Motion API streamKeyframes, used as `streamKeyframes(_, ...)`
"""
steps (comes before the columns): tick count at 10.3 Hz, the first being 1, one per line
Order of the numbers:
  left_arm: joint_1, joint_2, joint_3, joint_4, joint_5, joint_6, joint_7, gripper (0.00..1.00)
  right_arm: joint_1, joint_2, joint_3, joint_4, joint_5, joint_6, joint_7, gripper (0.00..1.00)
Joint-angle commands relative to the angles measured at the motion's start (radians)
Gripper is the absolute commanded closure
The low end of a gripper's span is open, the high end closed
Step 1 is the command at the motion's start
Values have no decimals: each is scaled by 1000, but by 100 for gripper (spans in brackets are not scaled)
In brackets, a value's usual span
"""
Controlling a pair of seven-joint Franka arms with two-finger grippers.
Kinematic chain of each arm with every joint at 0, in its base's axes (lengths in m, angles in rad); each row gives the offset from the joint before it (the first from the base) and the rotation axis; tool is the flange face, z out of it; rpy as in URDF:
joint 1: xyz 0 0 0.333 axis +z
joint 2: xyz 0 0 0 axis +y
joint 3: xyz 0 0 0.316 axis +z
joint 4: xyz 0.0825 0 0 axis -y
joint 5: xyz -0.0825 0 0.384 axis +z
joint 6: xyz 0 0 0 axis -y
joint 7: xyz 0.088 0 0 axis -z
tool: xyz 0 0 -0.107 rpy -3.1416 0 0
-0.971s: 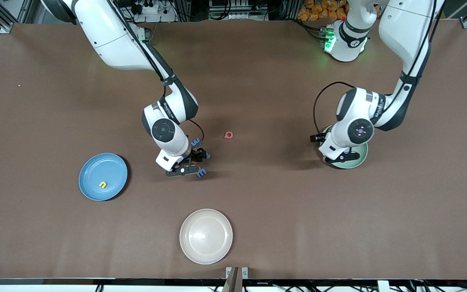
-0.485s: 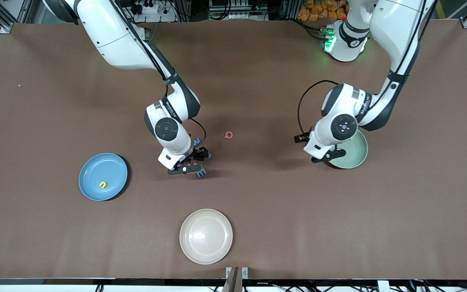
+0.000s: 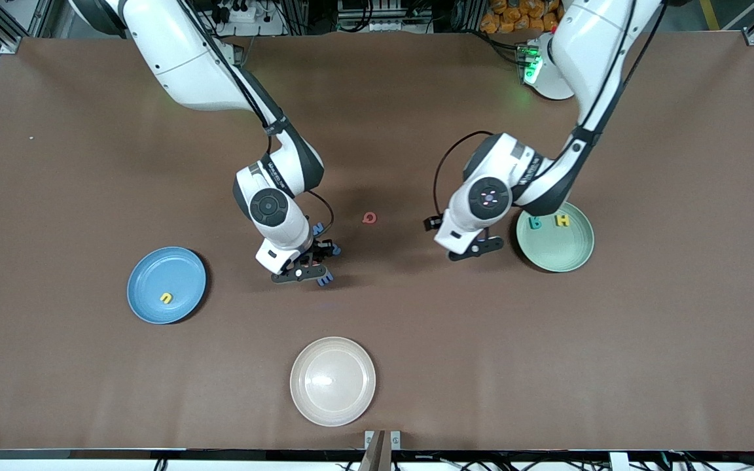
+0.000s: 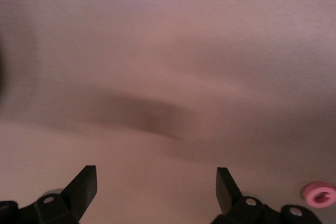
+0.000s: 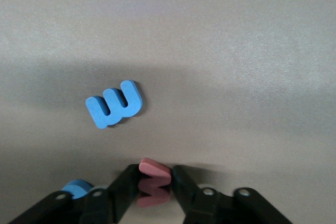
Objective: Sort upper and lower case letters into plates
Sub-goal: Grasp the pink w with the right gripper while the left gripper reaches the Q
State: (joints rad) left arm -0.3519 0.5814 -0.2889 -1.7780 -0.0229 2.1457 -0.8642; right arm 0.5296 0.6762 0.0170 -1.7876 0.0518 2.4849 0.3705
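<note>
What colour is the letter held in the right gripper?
Red; the right gripper is shut on the red letter, clearest in the right wrist view.

Plain brown matte tabletop (image 3: 89, 150); round shallow blue plate (image 3: 154, 275), pale mint-green round plate (image 3: 563, 252), cream-beige round plate (image 3: 332, 381); small flat blue foam letter (image 5: 114, 103).

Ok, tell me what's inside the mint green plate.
The mint green plate holds two letters, a teal one and a yellow one, side by side near the rim farthest from the front camera. The left arm's elbow covers a bit of that rim.
</note>
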Motion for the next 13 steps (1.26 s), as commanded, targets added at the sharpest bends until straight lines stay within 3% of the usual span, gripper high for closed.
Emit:
streamKeyframes(1,-59,90,8,121,-11,6,-89,0,-8,-26,-9,-4,-9,-23,21,100)
streamKeyframes(5,-169,152,22,178,23,153,-217,0,-19,-128,-138,13,-24,-133,-68,100)
streamKeyframes(8,-333,175,85,178,275,197,-254,0,-86,-151,-187,25,-26,-192,-240,100)
streamKeyframes(12,-406,222,89,213,337,236,-347,0,-123,-173,-348,19,-29,-308,-525,100)
streamKeyframes(13,-417,241,93,224,351,250,-348,0,-144,-179,-357,20,-29,-329,-548,100)
